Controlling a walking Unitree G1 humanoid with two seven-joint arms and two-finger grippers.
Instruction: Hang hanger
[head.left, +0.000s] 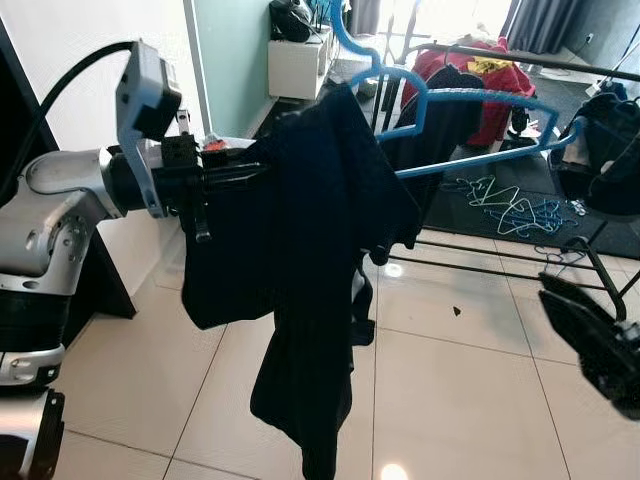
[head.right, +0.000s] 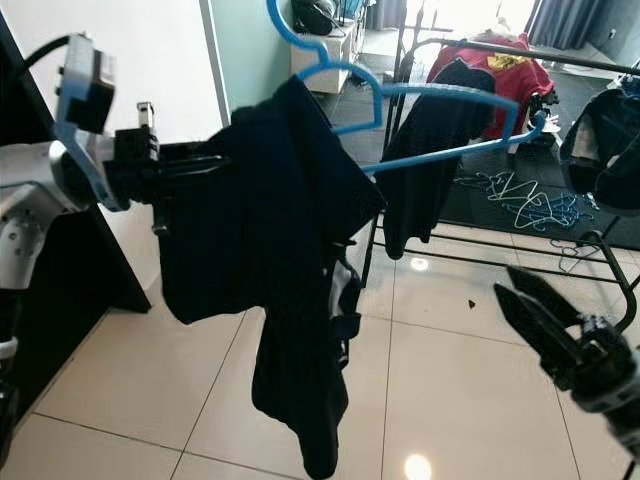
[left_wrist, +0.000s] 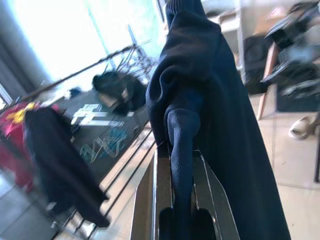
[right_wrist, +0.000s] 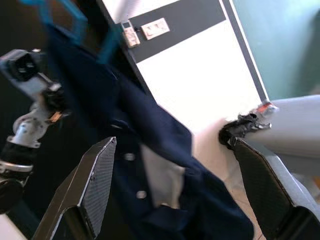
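Holding a dark garment (head.left: 300, 260) on a blue hanger (head.left: 470, 130) in mid-air before the rack (head.left: 530, 60), the left gripper (left_wrist: 181, 200) has its fingers clamped on the cloth. The right gripper (right_wrist: 175, 190) is low at right, fingers apart, holding nothing.

My left gripper (head.left: 235, 172) at left clamped on garment (head.left: 300, 260) draped over hanger (head.left: 470, 130), clothes rack (head.left: 520, 60) behind, loose hangers (head.left: 515, 205) under it, right gripper (head.right: 545, 320) spread, low right.
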